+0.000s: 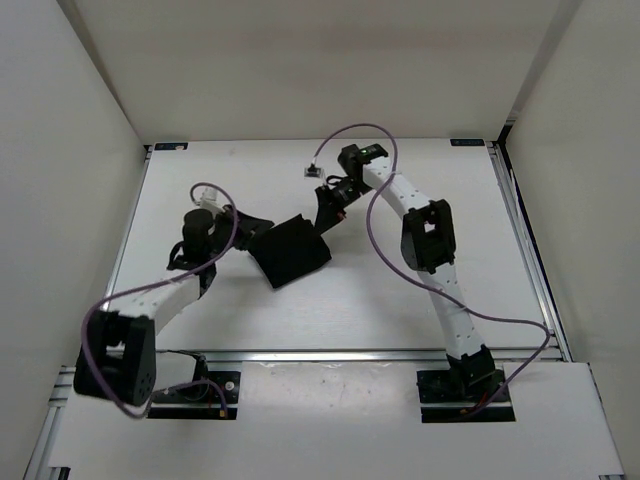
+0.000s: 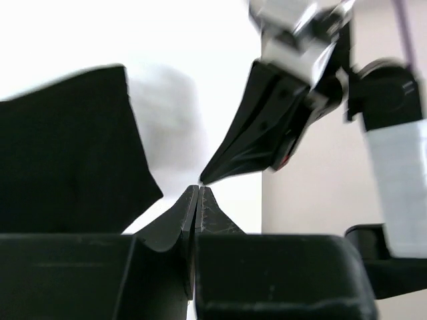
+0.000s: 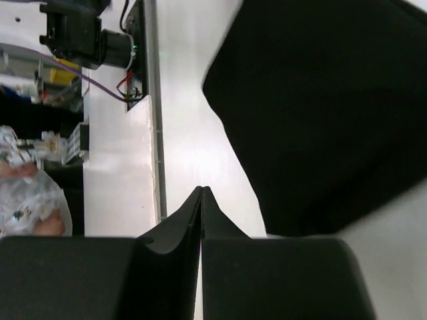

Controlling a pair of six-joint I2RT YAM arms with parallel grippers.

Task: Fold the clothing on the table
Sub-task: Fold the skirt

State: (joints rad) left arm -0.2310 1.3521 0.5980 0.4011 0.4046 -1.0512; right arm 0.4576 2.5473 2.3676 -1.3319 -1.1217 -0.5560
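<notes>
- The clothing (image 1: 292, 252) is a plain black piece of fabric lying in a compact, roughly four-sided shape near the middle of the white bench (image 1: 400, 320), turned at a slant to the bench edges.
- The left hand (image 1: 258, 226) sits just at the garment's far-left side. In the left wrist view its fingers (image 2: 187, 213) are pressed together to a point, with nothing caught between them. The black cloth (image 2: 67, 153) lies off to the left of the tips, with bare bench between.
- The right hand (image 1: 323, 222) is close by the garment's far-right corner. In the right wrist view its two fingers (image 3: 213, 223) meet flat against each other and grip nothing. The fabric (image 3: 320, 100) fills the upper right of that view, apart from the tips.
- From the left wrist camera, the right hand (image 2: 207, 175) points down with its closed tip just ahead of the left hand's (image 2: 198, 193) own tip.
- A purple cable (image 1: 375, 215) loops along the right arm, and another (image 1: 95, 330) hangs around the left arm.
- The right arm's wrist camera is held above the bench beyond the garment.
</notes>
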